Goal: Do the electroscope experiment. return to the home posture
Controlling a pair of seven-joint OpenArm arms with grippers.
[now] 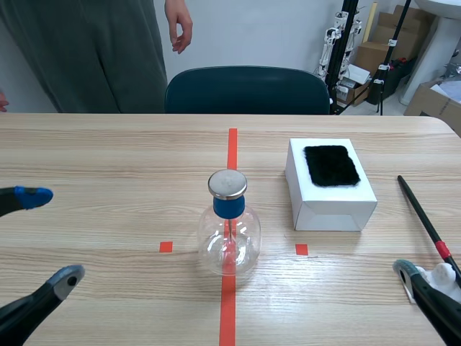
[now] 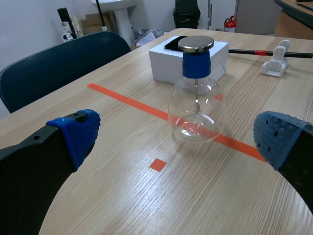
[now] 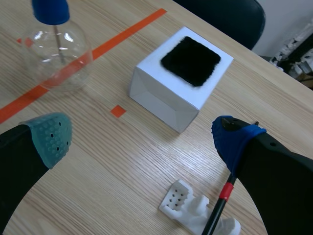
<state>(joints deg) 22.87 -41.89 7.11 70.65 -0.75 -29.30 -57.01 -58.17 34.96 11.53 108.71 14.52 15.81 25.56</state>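
**Closing step: arms to the home posture.** The left gripper (image 1: 50,236) and the right gripper (image 3: 142,139) are both spread wide and hold nothing. Each sits low at its own side of the table (image 1: 108,151). The flask (image 1: 229,238) stands upright on the red tape line, between the 2 arms and apart from both. The rod (image 1: 421,213) lies near the right gripper, laid across the white stand (image 3: 195,211).

**Doing the step well (judgement).** The parts appear set down, so probably only the retreat is left. Each arm should draw straight back. The right arm should steer off the rod and stand, since a brush could roll or tip them. The flask looks light and round-bellied, so a knock would likely rock it.

**Materials and shapes.**
- **Flask:** clear thin glass with a spherical body, a blue collar (image 1: 229,207), a flat dull-metal disc cap (image 1: 227,184) and a thin wire inside.
- **Box (image 1: 328,209):** white, matte and sharp-edged, with a black furry patch (image 1: 331,164) on top.
- **Rod:** slim and black, with 1 red band.
- **Stand:** white and moulded, with small holes.
- **Table:** pale wood grain.
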